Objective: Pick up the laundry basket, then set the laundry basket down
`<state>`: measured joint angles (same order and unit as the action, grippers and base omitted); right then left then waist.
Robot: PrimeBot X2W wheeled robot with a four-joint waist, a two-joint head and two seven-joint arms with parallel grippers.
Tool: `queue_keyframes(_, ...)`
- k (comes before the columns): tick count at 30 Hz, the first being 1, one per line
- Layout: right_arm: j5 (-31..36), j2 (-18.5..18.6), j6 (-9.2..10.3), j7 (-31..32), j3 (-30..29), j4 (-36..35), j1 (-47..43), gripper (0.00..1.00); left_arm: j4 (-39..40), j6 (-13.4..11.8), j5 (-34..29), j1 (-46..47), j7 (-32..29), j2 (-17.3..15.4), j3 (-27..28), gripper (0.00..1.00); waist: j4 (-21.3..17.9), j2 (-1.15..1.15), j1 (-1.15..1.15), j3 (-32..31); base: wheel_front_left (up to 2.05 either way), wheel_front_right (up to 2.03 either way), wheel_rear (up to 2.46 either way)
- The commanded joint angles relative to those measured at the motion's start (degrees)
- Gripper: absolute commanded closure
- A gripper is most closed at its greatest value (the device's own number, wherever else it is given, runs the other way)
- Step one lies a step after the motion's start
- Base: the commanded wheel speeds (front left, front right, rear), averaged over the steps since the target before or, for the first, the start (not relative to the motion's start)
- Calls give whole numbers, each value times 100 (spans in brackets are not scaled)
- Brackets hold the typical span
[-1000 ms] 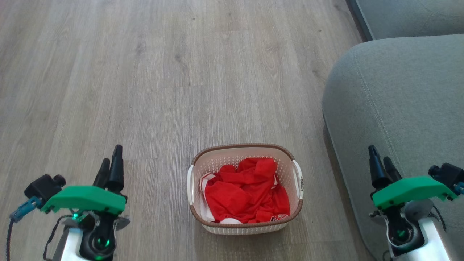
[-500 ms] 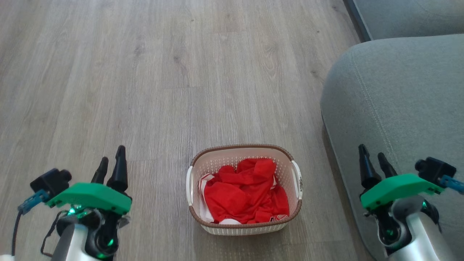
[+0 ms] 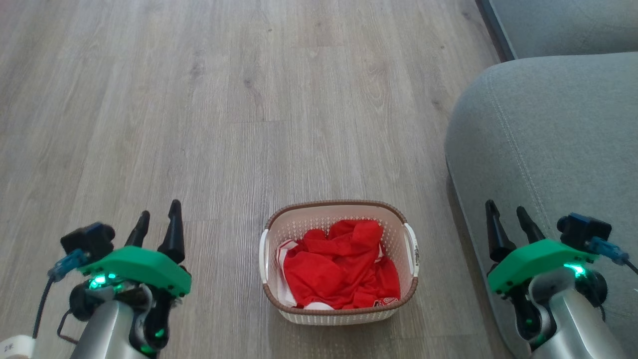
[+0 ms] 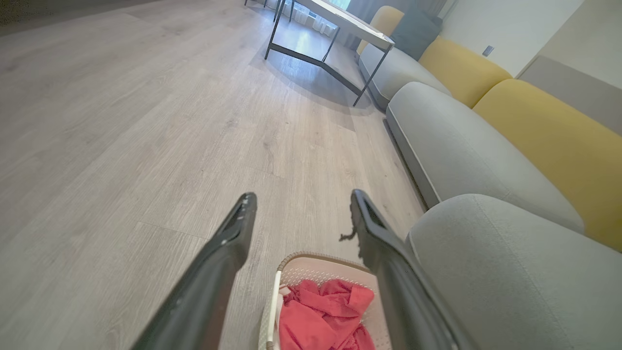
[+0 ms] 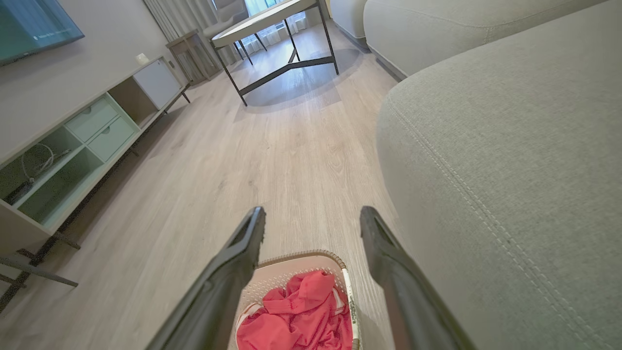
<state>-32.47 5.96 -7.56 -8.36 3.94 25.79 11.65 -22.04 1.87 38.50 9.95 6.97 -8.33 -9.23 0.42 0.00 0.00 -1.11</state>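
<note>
While both pairs of jaws stand parted and empty, the left jaws' two long dark fingers (image 3: 173,230) and the right jaws' two long dark fingers (image 3: 494,234) point away from the robot. Neither pair touches anything.

Between the two arms lies the laundry basket (image 3: 335,203), a small rounded-rectangular cream-white perforated plastic tub with a brown woven-look rim. It rests upright on the pale wood-look plank floor (image 3: 199,99). From the left jaws the basket lies to the right and lower down. From the right jaws it lies to the left, in mirror fashion.

One white side handle (image 3: 261,249) faces the left arm and the other white side handle (image 3: 411,247) faces the right arm. The basket's long axis therefore seems to run across, from arm to arm, though foreshortening leaves this uncertain. Both arms stand well apart from the basket, at roughly equal gaps, so neither is clearly nearer.

A crumpled red cloth (image 3: 344,269) fills the basket's bottom. To the right of the basket, behind the right jaws, rises a rounded grey fabric sofa (image 3: 548,149). The coming move probably requires each arm to close inward on its own handle.
</note>
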Motion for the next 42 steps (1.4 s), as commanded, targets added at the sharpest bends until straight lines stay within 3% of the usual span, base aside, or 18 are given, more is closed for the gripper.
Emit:
queue_keyframes(1,242,143,6,-112,117,-112,414,0,118,-60,-269,415,91,-193,53,0,8,0,0,-1,0,0,0)
queue_keyframes(31,2008,123,7,-599,389,206,638,0,-228,-439,-1752,712,483,-385,-310,0,-24,0,0,32,0,0,0)
queue_keyframes(42,1730,93,8,-664,470,149,605,0,-272,-464,-1749,723,556,-369,-287,0,11,0,0,36,0,0,0)
